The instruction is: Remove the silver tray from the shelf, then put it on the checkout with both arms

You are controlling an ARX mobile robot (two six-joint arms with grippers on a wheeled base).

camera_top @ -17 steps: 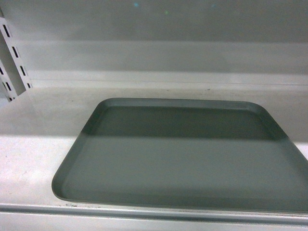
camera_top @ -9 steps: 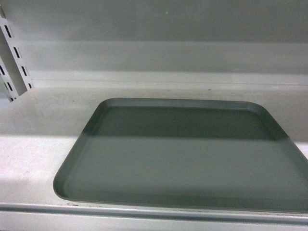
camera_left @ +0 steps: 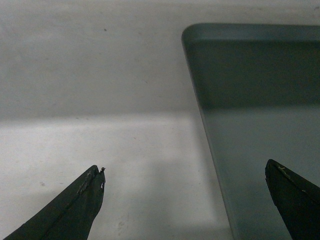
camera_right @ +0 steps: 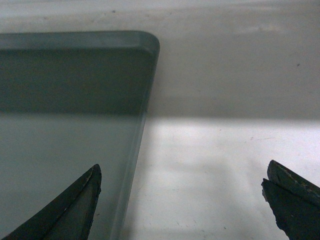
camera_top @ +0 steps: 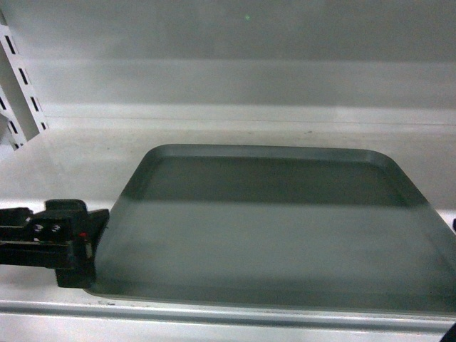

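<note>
The silver tray point(camera_top: 271, 235) lies flat on the shelf point(camera_top: 71, 164), its near edge close to the shelf's front lip. My left gripper point(camera_top: 80, 246) sits at the tray's near left corner. In the left wrist view it point(camera_left: 185, 167) is open and straddles the tray's point(camera_left: 260, 100) left rim, one finger over the shelf point(camera_left: 100, 100), the other over the tray. My right gripper point(camera_right: 183, 166) is open too, astride the tray's point(camera_right: 65, 100) right rim with bare shelf point(camera_right: 225, 150) on its right. Neither holds anything. The checkout is out of view.
A slotted upright strip point(camera_top: 18, 78) stands at the far left. The pale back panel point(camera_top: 235, 43) closes the shelf behind the tray. A dark sliver of the right arm point(camera_top: 451, 332) shows at the bottom right corner.
My left gripper has come into the head view at the tray's near left corner, where only shelf showed before. The tray lies in about the same place.
</note>
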